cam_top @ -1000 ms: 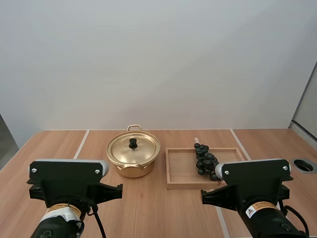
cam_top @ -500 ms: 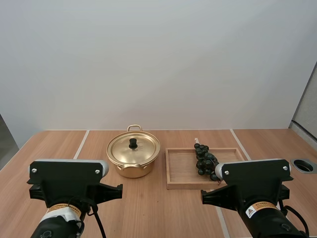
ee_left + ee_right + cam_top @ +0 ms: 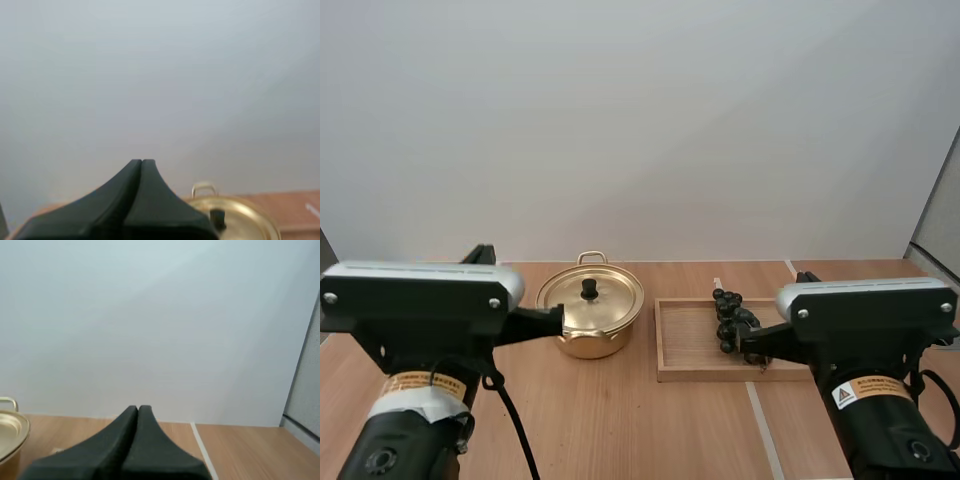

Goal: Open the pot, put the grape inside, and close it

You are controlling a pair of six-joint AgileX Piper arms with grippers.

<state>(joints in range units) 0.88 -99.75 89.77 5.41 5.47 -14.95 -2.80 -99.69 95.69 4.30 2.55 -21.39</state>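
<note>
Both tools are closed on nothing: the left tool (image 3: 142, 161) shows its two black fingers pressed together into one dark wedge, and the right tool (image 3: 138, 407) looks the same. Each hangs above the near edge of the counter (image 3: 620, 430), well short of anything it has to touch.

Beyond them lies bare wood-grain board crossed by a few pale seams. It looks smooth, so a light pot could slide if it is nudged sideways.

The pot (image 3: 590, 322) sits left of the middle, toward the far edge, with its lid (image 3: 590, 299) on. It is thin gold-coloured metal, which I judge to be stiff, light and slick. The only sensible hold is the small black knob (image 3: 588, 289) at the lid's centre, pinched from the sides and lifted straight up. The left tool is pointed at the wall, with the knob low to the right of its fingers in the left wrist view.

Just beside the pot, with a narrow gap between them, is the wooden tray (image 3: 685, 340). The bunch of grapes (image 3: 733, 320) lies along its middle, its pale stem reaching the far rim. The dark berries probably bruise and drop easily, and the bunch will sag when raised. A gentle grip on the stem end or across the thick middle seems best.

A round hole (image 3: 932, 333) shows near the counter's right edge. Behind the far edge stands a plain pale wall (image 3: 640, 130), leaving free height above both things.
</note>
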